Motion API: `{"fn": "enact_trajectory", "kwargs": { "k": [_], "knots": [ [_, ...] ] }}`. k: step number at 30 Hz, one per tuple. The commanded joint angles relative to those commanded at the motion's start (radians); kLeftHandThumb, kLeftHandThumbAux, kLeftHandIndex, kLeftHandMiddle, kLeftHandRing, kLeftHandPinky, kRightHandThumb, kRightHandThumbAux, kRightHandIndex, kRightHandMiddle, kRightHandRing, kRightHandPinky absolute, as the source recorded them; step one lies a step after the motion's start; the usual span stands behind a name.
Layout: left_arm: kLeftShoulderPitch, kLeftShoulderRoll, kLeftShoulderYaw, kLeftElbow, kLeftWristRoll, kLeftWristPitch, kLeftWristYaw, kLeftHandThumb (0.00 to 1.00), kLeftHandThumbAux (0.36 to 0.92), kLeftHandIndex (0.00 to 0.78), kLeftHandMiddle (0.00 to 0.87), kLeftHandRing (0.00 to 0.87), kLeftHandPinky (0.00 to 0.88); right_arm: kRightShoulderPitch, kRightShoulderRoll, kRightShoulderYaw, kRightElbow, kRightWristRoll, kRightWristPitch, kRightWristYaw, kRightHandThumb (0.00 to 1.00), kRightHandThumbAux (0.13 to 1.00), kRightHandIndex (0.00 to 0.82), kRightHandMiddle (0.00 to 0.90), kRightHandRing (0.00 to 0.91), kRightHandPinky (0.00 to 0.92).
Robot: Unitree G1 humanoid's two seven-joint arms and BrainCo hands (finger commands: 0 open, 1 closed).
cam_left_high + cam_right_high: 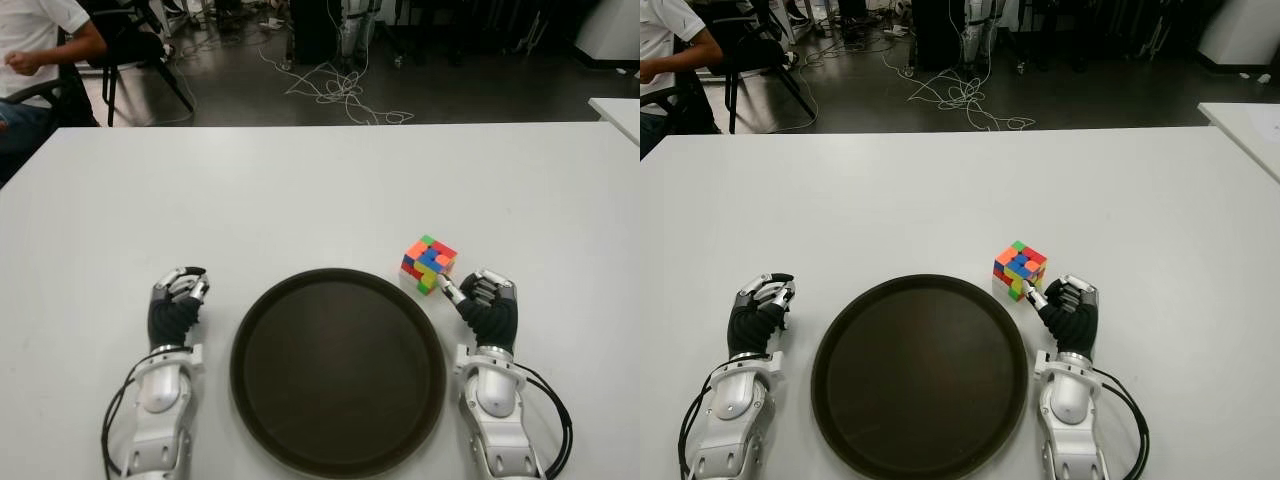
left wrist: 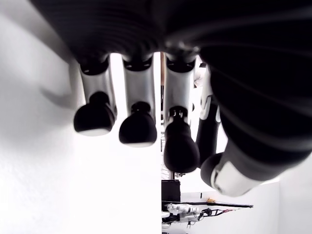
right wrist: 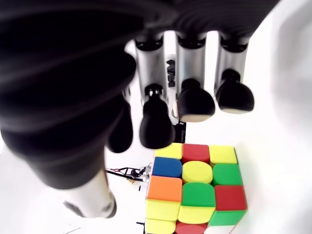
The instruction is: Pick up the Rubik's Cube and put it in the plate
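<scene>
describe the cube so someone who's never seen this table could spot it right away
On the white table lies a big dark round plate. Just past its far right rim, ahead of the right hand, sits the cube. It is the only multicoloured thing there.

One Rubik's Cube (image 1: 429,264), one round dark plate (image 1: 338,460), one white table (image 1: 300,190) under both, plus the corner of a second white table (image 1: 618,110) at the far right. Two robot hands: one left hand (image 1: 176,306), one right hand (image 1: 487,306). Beyond the table, one seated person (image 1: 35,40) at the far left, one dark chair (image 1: 135,55), and one tangle of white cables (image 1: 340,95) on the floor.
</scene>
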Motion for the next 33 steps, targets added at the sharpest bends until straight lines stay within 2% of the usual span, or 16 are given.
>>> {"fn": "enact_trajectory", "kwargs": {
  "k": [33],
  "knots": [
    [0.006, -0.006, -0.003, -0.001, -0.004, -0.011, 0.006, 0.712, 0.705, 0.444, 0.792, 0.824, 0.824, 0.004, 0.002, -0.004, -0.008, 0.0, 0.01, 0.005, 0.19, 0.845, 0.708, 0.809, 0.836, 0.838]
  ]
}}
